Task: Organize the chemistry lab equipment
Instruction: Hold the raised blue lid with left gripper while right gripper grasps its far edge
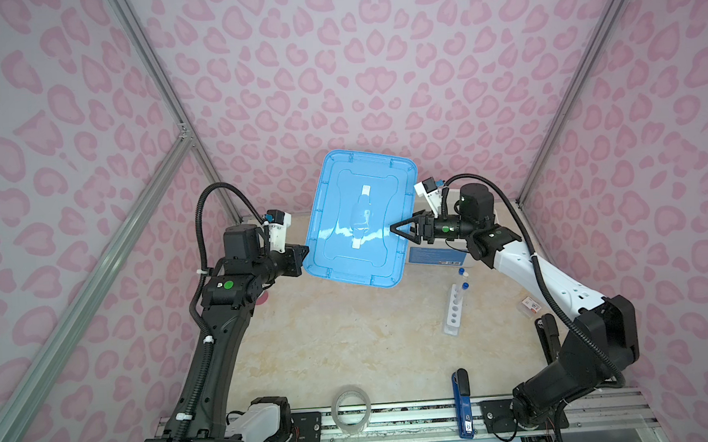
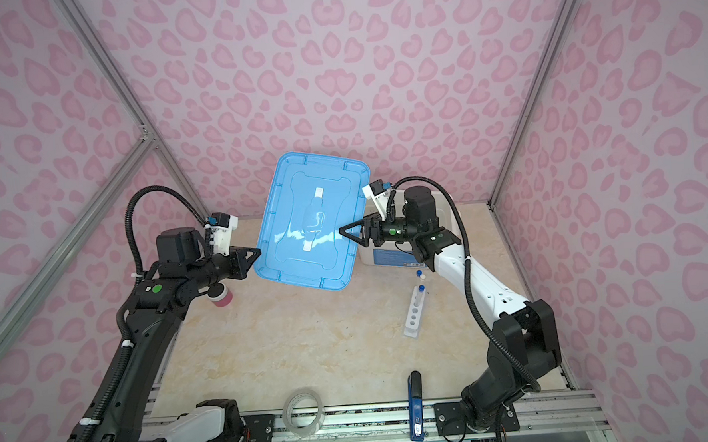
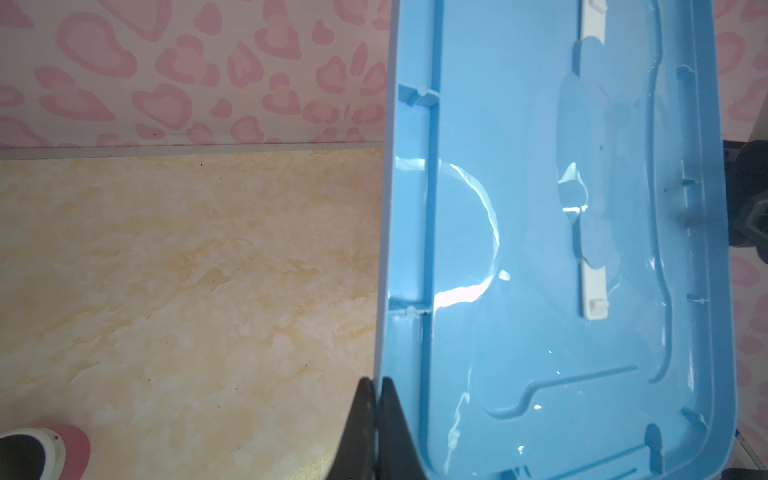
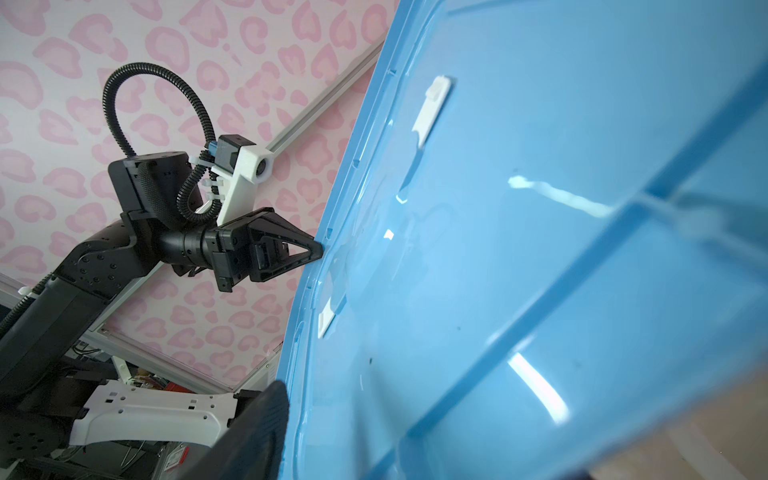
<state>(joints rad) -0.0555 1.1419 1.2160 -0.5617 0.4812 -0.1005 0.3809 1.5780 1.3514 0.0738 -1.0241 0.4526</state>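
Note:
A blue plastic lid (image 1: 346, 255) hangs tilted above the back of the table, seen in both top views. My left gripper (image 1: 306, 251) is shut on its left rim; in the left wrist view the two fingers (image 3: 365, 415) pinch that rim. At the lid's right edge my right gripper (image 1: 392, 228) stands open. One finger (image 4: 257, 432) lies against the rim and the other is mostly hidden behind the lid. A white rack (image 1: 453, 316) stands on the table to the right with a blue-capped test tube (image 1: 464, 287) in it. A second capped tube (image 1: 462, 271) stands just behind.
A white bin with a blue label (image 1: 437, 256) sits under the right arm. A pink-based cup (image 2: 222, 297) stands beneath the left arm. A clear tape roll (image 1: 351, 409) and a dark blue stapler (image 1: 462, 403) lie at the front edge. A small packet (image 1: 531, 305) lies at the right.

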